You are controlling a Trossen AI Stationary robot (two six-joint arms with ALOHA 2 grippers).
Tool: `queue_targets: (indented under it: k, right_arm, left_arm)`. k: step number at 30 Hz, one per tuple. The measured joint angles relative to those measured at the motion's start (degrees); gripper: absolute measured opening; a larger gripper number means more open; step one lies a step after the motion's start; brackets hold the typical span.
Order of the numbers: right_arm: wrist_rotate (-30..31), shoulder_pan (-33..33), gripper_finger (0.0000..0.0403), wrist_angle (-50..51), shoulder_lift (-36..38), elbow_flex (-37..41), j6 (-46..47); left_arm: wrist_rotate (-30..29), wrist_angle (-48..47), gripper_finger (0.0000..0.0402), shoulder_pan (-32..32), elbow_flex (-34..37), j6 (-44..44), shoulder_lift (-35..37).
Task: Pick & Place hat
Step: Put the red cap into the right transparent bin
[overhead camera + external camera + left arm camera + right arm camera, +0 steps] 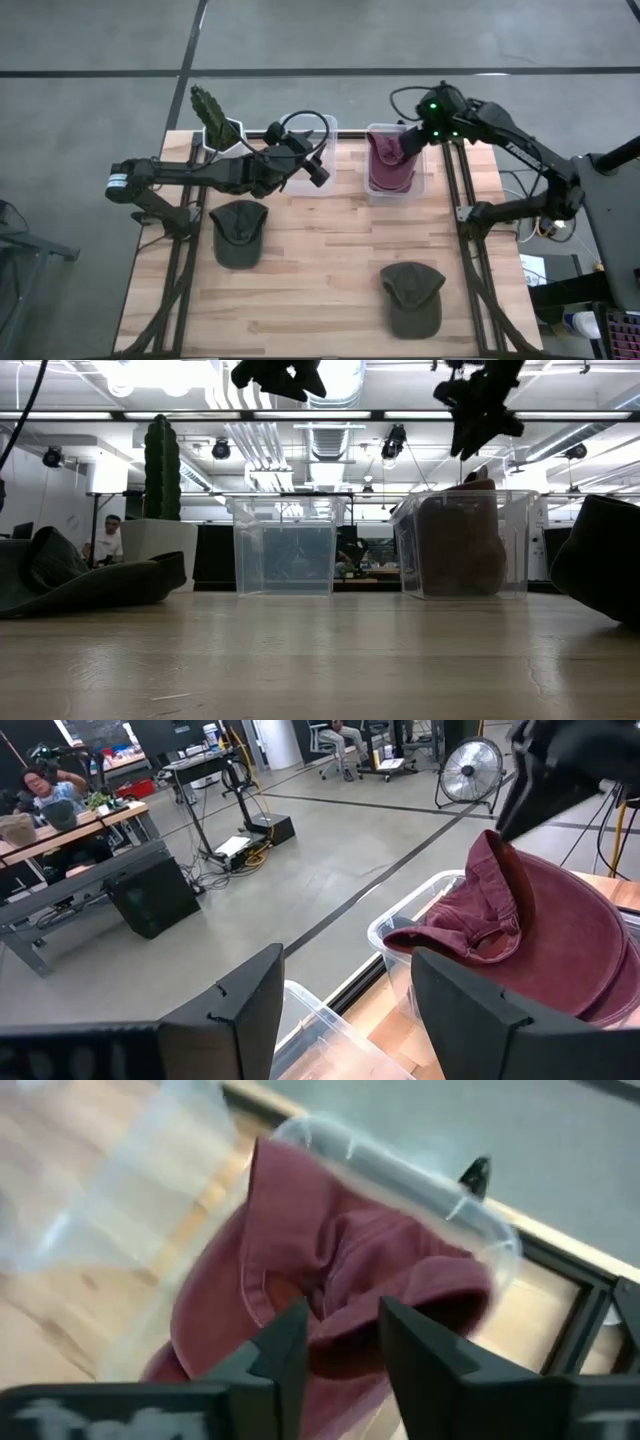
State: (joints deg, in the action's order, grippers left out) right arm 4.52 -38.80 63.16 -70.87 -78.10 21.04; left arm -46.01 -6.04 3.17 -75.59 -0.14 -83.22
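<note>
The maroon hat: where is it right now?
The maroon hat sits in the right clear bin at the table's far edge, under the right gripper.

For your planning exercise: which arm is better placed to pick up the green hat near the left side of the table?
Probably the left. Its open gripper hangs near that green hat, while the right gripper is over the bin holding the red hat.

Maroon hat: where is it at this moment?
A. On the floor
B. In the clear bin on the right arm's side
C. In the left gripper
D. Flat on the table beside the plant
B. The maroon hat sits in the right clear bin, with the right gripper above it.
</note>
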Motion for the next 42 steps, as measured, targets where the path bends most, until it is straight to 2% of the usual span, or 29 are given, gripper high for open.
queue_targets:
  k: [7, 11, 21, 27, 33, 42]
  right_arm:
    - [-0.01, 0.69, 0.0046, 7.95, -8.03, -0.29, -3.78]
    - [0.04, 0.69, 0.0014, 8.61, -11.04, -0.29, -5.33]
    - [1.64, 0.67, 0.0008, 8.12, -17.88, -0.04, -10.56]
    - [1.58, 0.67, 0.0008, 3.63, -20.14, 1.63, -12.27]
    - [1.5, 0.69, 0.0008, 1.33, -18.25, 3.4, -12.24]
    - [-0.3, 0.8, 0.0008, 3.98, -5.03, 2.29, -11.03]
  left_arm:
    - [-0.01, -0.02, 0.0213, 0.05, 0.0, -1.53, 0.0]
    - [-0.01, -0.02, 0.0213, 0.05, 0.04, -1.86, 0.0]
    - [-0.08, -0.04, 0.0213, 0.1, 0.96, -2.83, 0.0]
    - [-0.08, -0.04, 0.0213, 0.1, 0.98, -2.91, 0.0]
    - [-0.09, -0.04, 0.0213, 0.1, 0.96, -2.91, 0.0]
    - [-0.08, -0.07, 0.0213, 0.05, 0.98, -2.91, 0.0]
